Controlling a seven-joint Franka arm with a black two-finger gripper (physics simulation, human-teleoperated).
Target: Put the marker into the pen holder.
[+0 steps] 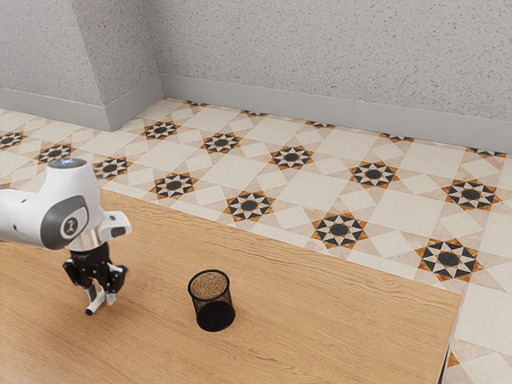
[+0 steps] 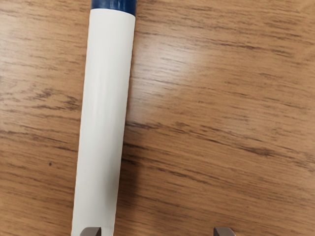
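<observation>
Wrist view is giving me a nice look at the marker [image 2: 101,137], white barrel [image 2: 106,88] with a dark blue end [image 2: 113,5], and it's apparently lying on the table [image 2: 197,123], just under the claw [image 2: 158,232]. The claw's hanging wide open and isn't gripping anything. One fingertip [image 2: 91,232] is sitting over the barrel, maybe touching it, I can't really tell, while the other's standing well apart from it. So the marker's running off-center, and closing now is probably risking a shove or a bad pinch. I'm guessing it's going to be handling light and stiff, nothing fragile, but that smooth round shape is likely to be rolling or slipping if nudged. I'd be shifting over it, then taking hold mid-barrel, squarely from both sides. Pen holder [image 1: 214,314] is standing upright on the table, apart from the claw.
</observation>
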